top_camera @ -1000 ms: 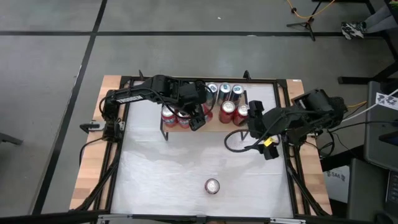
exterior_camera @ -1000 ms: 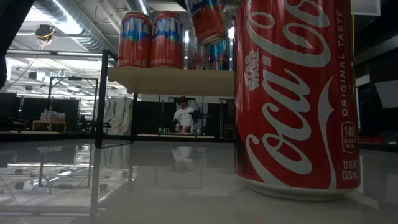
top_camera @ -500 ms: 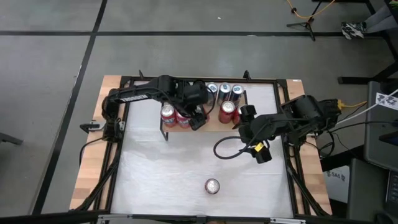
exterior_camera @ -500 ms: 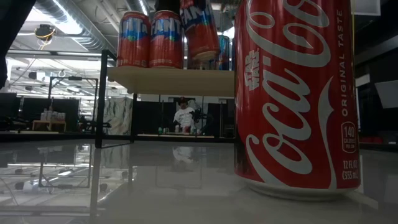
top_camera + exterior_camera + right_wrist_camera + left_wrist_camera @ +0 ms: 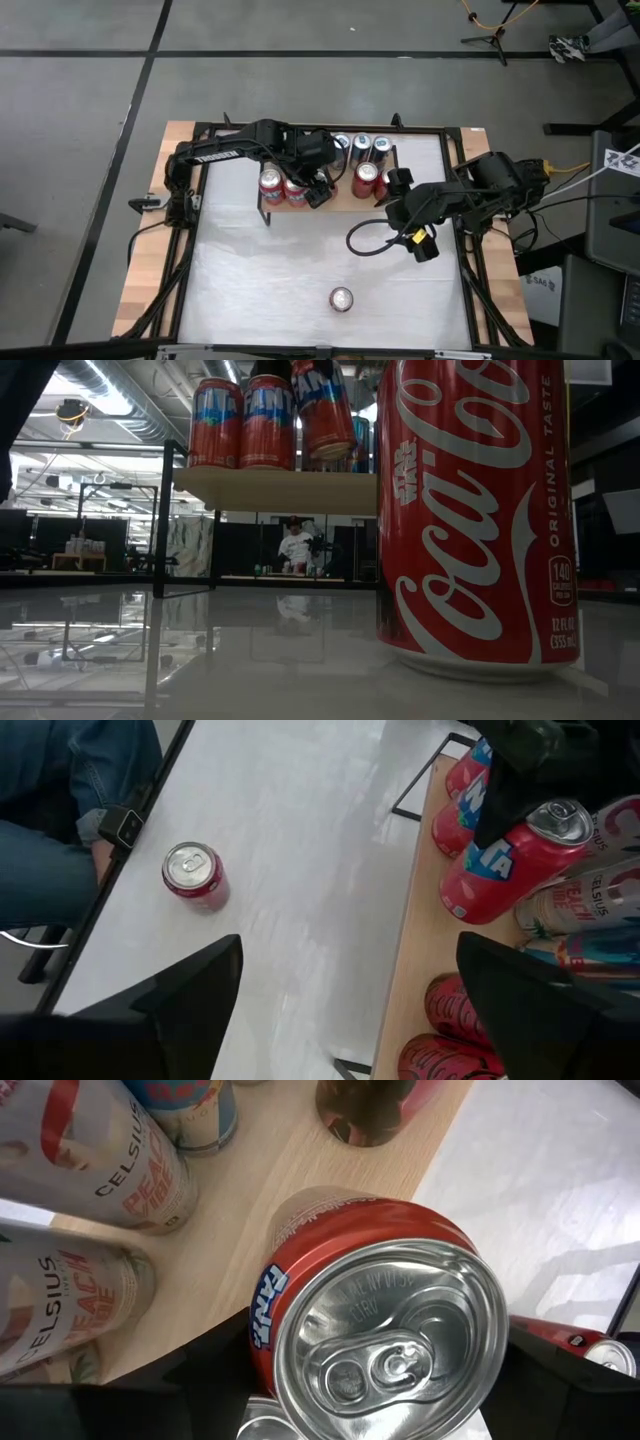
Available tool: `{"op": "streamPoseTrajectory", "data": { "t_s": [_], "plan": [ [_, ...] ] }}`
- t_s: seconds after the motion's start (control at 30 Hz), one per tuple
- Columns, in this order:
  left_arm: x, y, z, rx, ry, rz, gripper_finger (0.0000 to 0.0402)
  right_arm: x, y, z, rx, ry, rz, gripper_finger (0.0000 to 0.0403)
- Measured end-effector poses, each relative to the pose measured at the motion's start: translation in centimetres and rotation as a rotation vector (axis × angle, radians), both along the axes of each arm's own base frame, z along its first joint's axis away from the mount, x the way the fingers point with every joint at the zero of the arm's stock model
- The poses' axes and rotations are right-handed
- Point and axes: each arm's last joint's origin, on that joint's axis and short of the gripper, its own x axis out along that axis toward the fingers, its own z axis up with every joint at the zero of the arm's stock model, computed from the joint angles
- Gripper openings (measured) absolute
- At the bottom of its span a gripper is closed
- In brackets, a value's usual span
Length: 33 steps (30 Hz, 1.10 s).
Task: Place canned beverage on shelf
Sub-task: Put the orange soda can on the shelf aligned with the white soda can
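**Fanta can being lowered onto shelf, tilted; one cola can remaining on tabletop**

The left gripper (image 5: 318, 190) is reaching over the shelf (image 5: 345, 205) and pinching a red Fanta can (image 5: 500, 865) by its upper body, fingers spread wide around the wall. The can is leaning, its base meeting or sitting just above the wood plank; which, I cannot tell. Two more red cans (image 5: 271, 184) are standing beside it toward the shelf's left end, with slim Celsius cans (image 5: 90, 1170) behind.

The can is judged rigid enough to hold if full, but thin-walled, smooth and easily dented, so a moderate squeeze across the mid-body, clear of the rim, is advisable. It should be brought upright before release, or it may topple into its neighbours.

The right gripper (image 5: 392, 205) is hovering off the shelf's right end with fingers spread and holding nothing.

A Coca-Cola can (image 5: 341, 298) is standing upright on the white tabletop (image 5: 260, 270), well apart from the shelf and near the front edge. A person's arm (image 5: 70, 830) is showing beyond that edge.
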Motion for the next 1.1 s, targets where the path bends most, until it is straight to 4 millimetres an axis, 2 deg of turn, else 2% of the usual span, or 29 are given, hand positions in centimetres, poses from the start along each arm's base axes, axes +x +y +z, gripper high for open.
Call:
{"op": "streamPoseTrajectory", "data": {
  "t_s": [1.1],
  "plan": [
    [0.59, 0.49, 0.28, 0.054, -0.066, 0.03, 0.0301, 0.0, 0.01, 0.0, 0.004, 0.001, -0.002, 0.0358]
  ]
}}
